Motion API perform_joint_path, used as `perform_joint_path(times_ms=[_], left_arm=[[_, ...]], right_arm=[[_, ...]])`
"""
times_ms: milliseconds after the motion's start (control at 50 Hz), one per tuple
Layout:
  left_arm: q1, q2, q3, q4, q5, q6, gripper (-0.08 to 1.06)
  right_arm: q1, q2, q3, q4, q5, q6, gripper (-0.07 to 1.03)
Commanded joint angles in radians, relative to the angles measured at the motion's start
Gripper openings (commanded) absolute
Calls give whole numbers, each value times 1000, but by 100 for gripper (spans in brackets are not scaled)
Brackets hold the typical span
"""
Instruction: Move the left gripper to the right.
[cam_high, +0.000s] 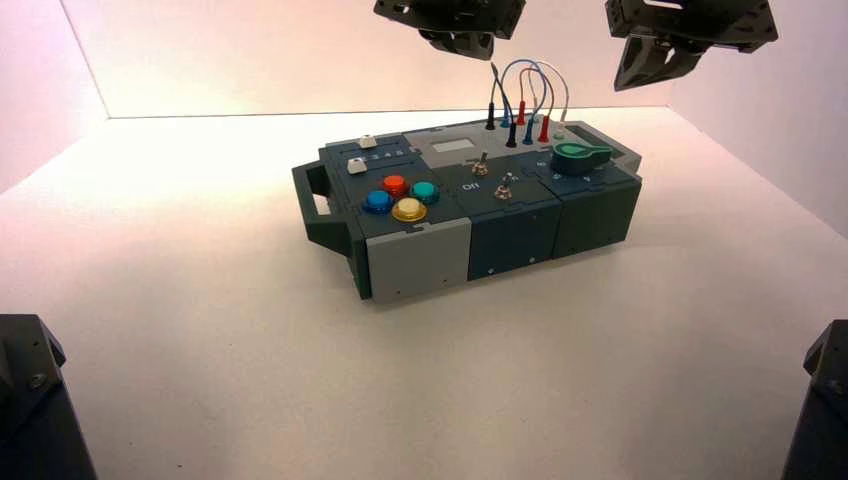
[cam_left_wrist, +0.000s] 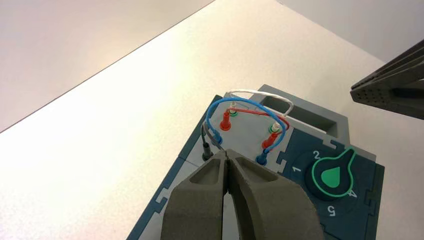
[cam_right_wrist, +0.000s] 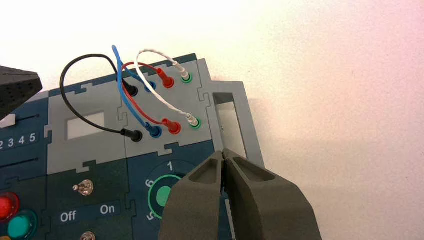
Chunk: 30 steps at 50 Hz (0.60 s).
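My left gripper (cam_high: 458, 42) hangs high above the back of the box (cam_high: 470, 205), over the wire panel. Its own view shows it shut (cam_left_wrist: 227, 153) with nothing held, above the black plug (cam_left_wrist: 206, 150) and the looped blue, red and white wires (cam_left_wrist: 250, 107). My right gripper (cam_high: 648, 62) hovers up at the right, above the box's far right end. It is also shut (cam_right_wrist: 222, 152) and empty, over the green knob (cam_right_wrist: 165, 196) and the grey handle (cam_right_wrist: 232, 120).
The box carries four coloured round buttons (cam_high: 400, 196), two white sliders (cam_high: 362, 153), two toggle switches (cam_high: 492, 178) and a green knob (cam_high: 580, 155). It stands turned on a white table (cam_high: 200, 350). Black arm bases (cam_high: 35, 400) fill the near corners.
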Motion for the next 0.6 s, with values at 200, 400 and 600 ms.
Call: perform_joint_path(times_ms=[200,400,600], left_arm=[[-3,-20,-26,5,-5,18,-3],[-2,-28,-23,5,-3,29,-3],[-2,-25,-23,5,-3,29,-3]], right_arm=[[2,-8,-28,-3,-5,-2,-2],[2,-12,-28,-5,-5,-2,-2],[0,-6,-28,-5,-5,-2,-2]])
